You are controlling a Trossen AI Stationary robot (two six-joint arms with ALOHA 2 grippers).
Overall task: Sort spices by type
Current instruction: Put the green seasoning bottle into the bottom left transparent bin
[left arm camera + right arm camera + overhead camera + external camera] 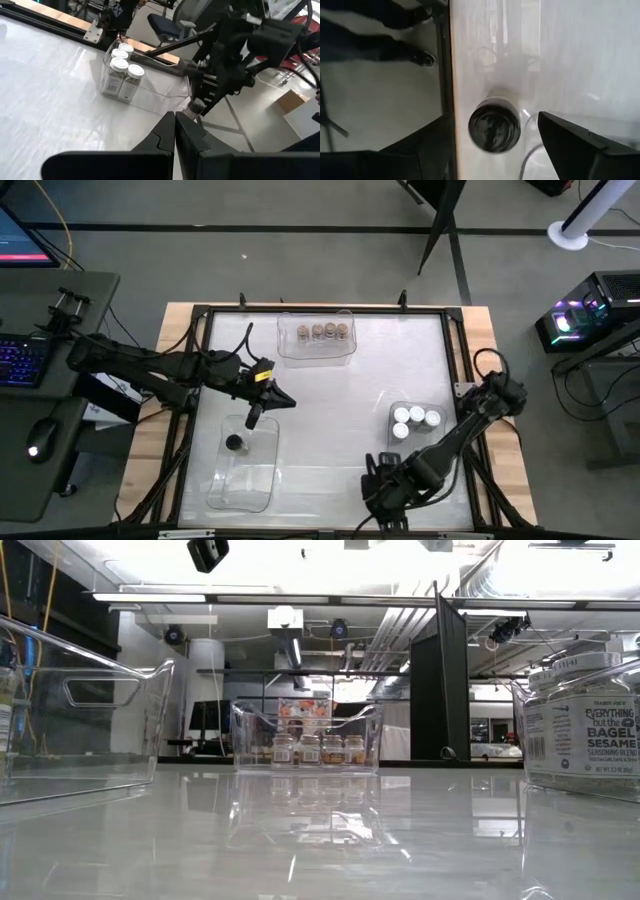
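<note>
In the high view, the spice jars are split between three clear bins on the white surface: four tan-lidded jars in the far bin, four white-lidded jars in the right bin, and one black-lidded jar in the near-left bin. The left end effector hangs just beyond that bin; the right end effector sits low at the near edge of the surface. The low view shows the tan-lidded jars standing upright in a row, with a white-lidded jar labelled as bagel seasoning close at the right. The left wrist view shows the left end effector with its fingers pressed together and empty, and the white-lidded jars grouped behind the bin wall. The right wrist view shows the right end effector spread wide around another black-lidded jar standing at the edge of the surface, not clamped on it. These jars are probably light, rigid and smooth-sided, so likely slippery; take hold across the round body just below the lid. The nearby edge leaves little margin, and the bin walls limit approach from the side.
</note>
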